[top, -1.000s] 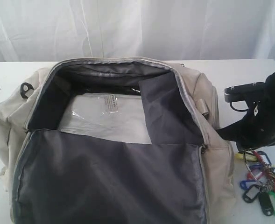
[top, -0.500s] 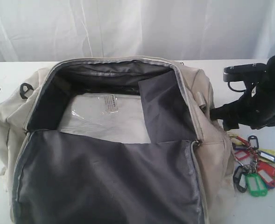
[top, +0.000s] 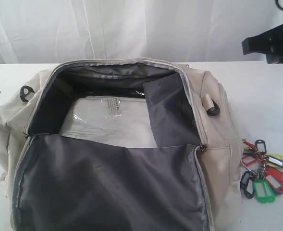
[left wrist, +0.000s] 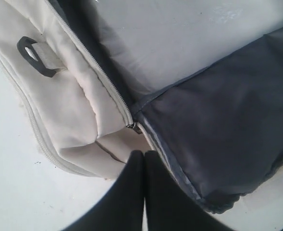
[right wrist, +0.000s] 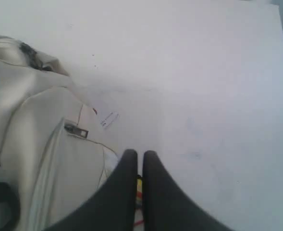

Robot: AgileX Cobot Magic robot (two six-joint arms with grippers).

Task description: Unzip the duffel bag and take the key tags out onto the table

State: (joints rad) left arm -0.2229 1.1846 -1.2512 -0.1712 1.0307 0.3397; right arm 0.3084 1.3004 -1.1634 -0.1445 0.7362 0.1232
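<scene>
While the one duffel bag point(top: 225, 159) lies unzipped on the white desk point(top: 256, 96), its wide flap is folded forward so the dark grey lining shows. One flat packet point(top: 107, 120) in clear plastic rests inside. Two dark strap rings show, one at each end of the bag. One bunch of key tags point(top: 264, 173) lies on the desk just beside the bag's right end. It has red, blue, yellow, green and black tags, overlapping too much for a firm count. Of the two end effectors, the left end effector point(left wrist: 143, 155) has its fingers pressed together, empty, near the zip at the bag's left end. The right end effector point(right wrist: 137, 156) is also closed on nothing, raised above the desk and apart from the tags.
</scene>
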